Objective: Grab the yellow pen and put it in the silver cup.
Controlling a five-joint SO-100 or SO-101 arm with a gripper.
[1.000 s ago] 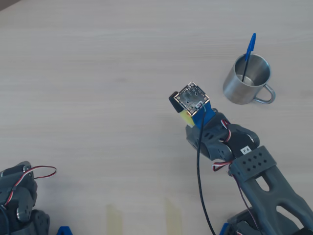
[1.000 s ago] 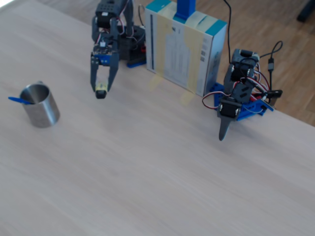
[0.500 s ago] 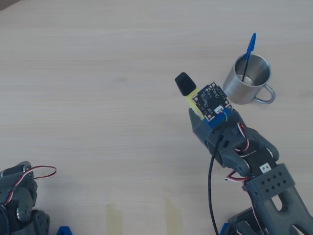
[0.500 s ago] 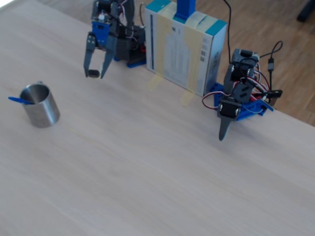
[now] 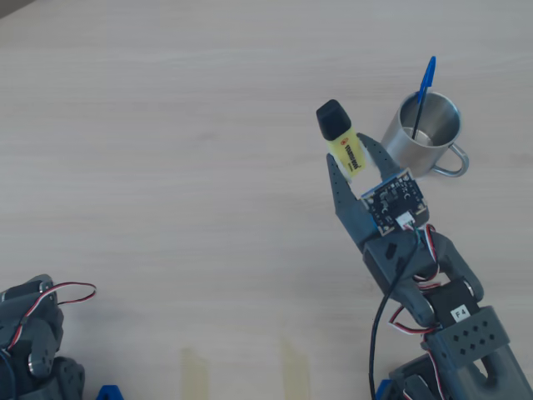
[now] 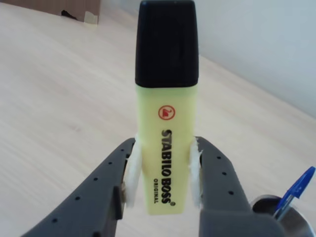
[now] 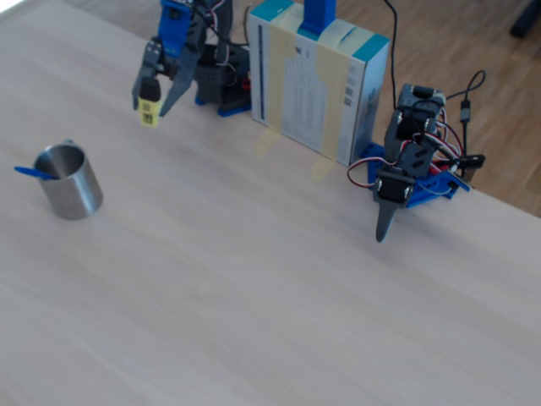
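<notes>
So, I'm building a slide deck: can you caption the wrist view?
Gripper holding a yellow pen by its barrel, black cap outward, with the silver cup at lower right.

yellow pen (image 6: 167, 143): smooth plastic | silver cup (image 5: 426, 133): brushed metal | table (image 5: 166, 167): matt wood

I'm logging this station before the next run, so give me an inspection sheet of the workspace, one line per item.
Surface: pale wood table, bare across most of it.
Job's things: yellow pen held off the table, black cap pointing away from the gripper; silver cup upright, handle to the right in the overhead view.
Clutter: blue pen standing in the cup; blue-and-white box.
Grippers: gripper shut on the yellow pen.
Cables: black cable along the arm.
Surroundings: second arm parked; wood floor beyond.
</notes>
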